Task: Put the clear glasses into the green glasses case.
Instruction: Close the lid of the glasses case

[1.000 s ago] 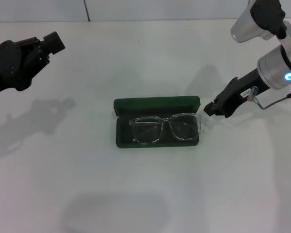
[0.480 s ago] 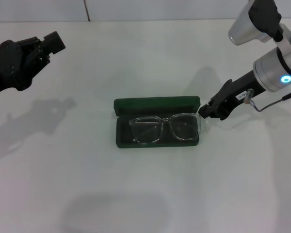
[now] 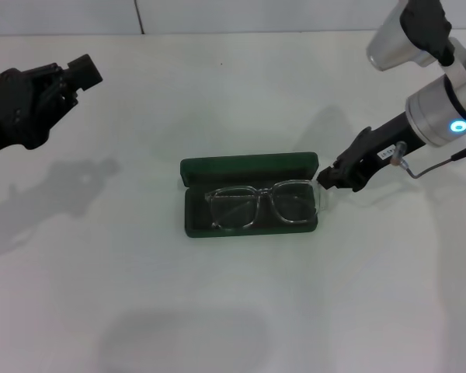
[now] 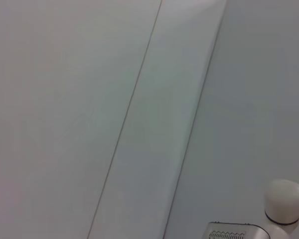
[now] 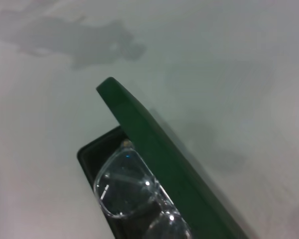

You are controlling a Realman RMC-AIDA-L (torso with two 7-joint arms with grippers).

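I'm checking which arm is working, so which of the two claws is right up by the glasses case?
The right claw, at the green glasses case's end; the left claw hangs far off.

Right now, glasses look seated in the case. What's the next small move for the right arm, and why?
Probably back away to the right from the green glasses case, leaving the lid open. The clear glasses already lie inside the tray, the lid stands upright behind them, and the right gripper sits at the case's right end near the lid edge. One corner of the frame seems to overhang the right rim, so go slowly. The left gripper is parked far off.
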